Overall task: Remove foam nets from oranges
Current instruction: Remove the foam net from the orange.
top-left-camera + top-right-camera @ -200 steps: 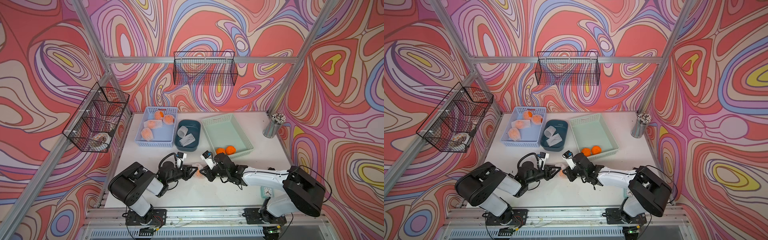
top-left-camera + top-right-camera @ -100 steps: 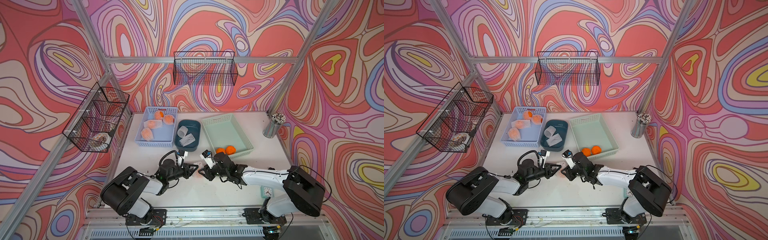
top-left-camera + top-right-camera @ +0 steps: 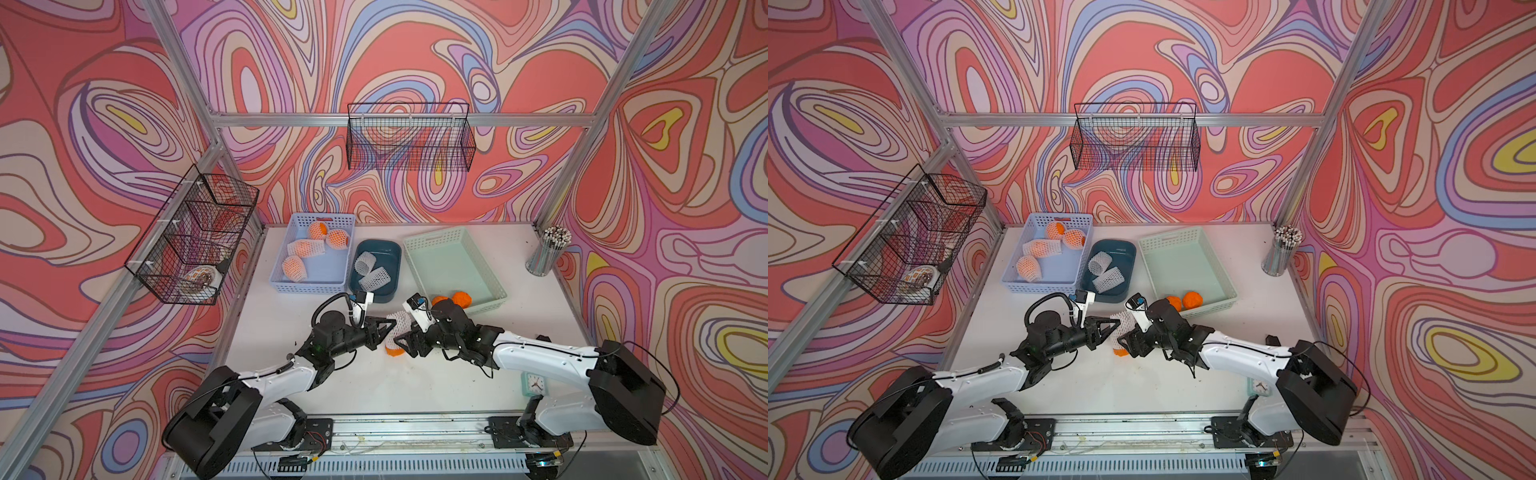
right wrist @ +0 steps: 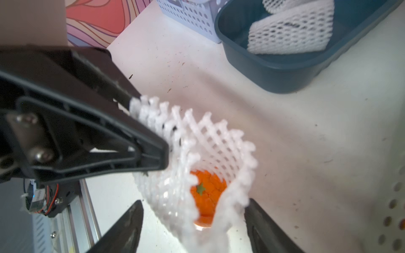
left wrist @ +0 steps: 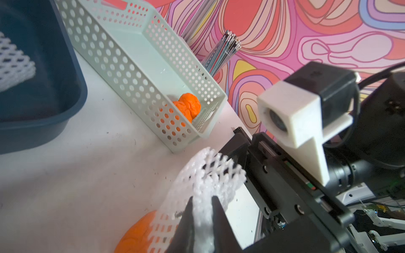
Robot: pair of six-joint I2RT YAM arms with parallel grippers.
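Pulling the net off an orange

The left gripper (image 5: 202,200) pinches the wall of the foam net (image 4: 219,140) tight. The right gripper (image 4: 192,206) holds its fingers spread wide, one on each side of the net. The orange (image 5: 135,234) sits low in the net on the table (image 3: 374,386), between the two arms. Next, I think, the right fingers stay open while the left pulls the net away.
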